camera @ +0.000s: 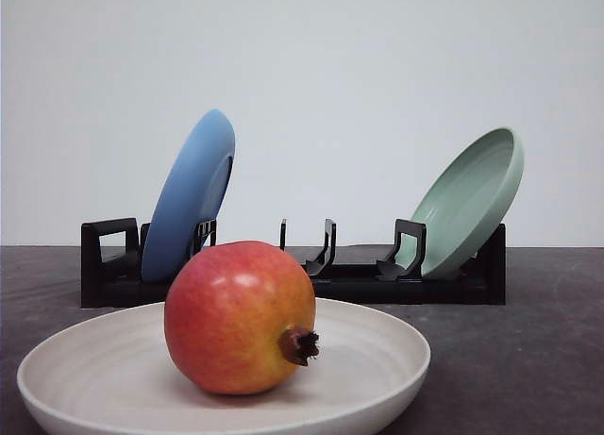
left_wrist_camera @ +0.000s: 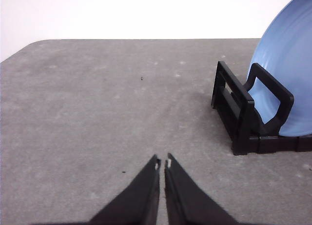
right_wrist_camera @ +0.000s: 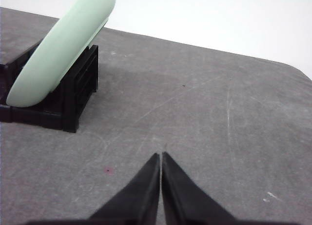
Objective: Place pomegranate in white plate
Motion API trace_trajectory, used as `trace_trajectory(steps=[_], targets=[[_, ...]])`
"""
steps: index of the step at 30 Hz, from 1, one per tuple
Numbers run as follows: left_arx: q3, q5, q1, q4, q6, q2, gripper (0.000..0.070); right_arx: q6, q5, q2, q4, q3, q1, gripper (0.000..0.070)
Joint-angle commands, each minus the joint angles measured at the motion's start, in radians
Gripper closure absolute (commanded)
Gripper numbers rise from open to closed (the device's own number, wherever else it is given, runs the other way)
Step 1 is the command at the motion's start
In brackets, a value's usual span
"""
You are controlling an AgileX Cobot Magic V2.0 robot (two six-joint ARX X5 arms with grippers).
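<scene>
While fingers (left_wrist_camera: 162, 162) pinch together empty, pomegranate (camera: 238, 317) sits in white plate (camera: 94, 374).

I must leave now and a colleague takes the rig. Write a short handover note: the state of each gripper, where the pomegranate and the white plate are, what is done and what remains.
Left gripper: shut, holding nothing, above bare table beside the rack end with the blue plate.
Right gripper: shut, holding nothing, above bare table near the rack end with the pale green plate.
Pomegranate: resting in the white plate at the front of the table, calyx toward the right.
Done: the fruit is in the plate and released.
Left: nothing for the placing appears to remain.
</scene>
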Motion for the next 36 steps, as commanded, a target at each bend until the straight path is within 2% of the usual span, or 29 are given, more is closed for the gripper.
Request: trace_trajectory(steps=[1, 36], targets=[[-0.009, -0.003, -0.002, -0.005, -0.001, -0.002, 0.0700, -0.007, -0.001, -0.002, 0.011, -0.004, -0.001, 0.0700], [-0.009, -0.003, -0.002, -0.005, -0.001, -0.002, 0.0700, -0.007, -0.001, -0.002, 0.011, -0.004, -0.001, 0.0700]])
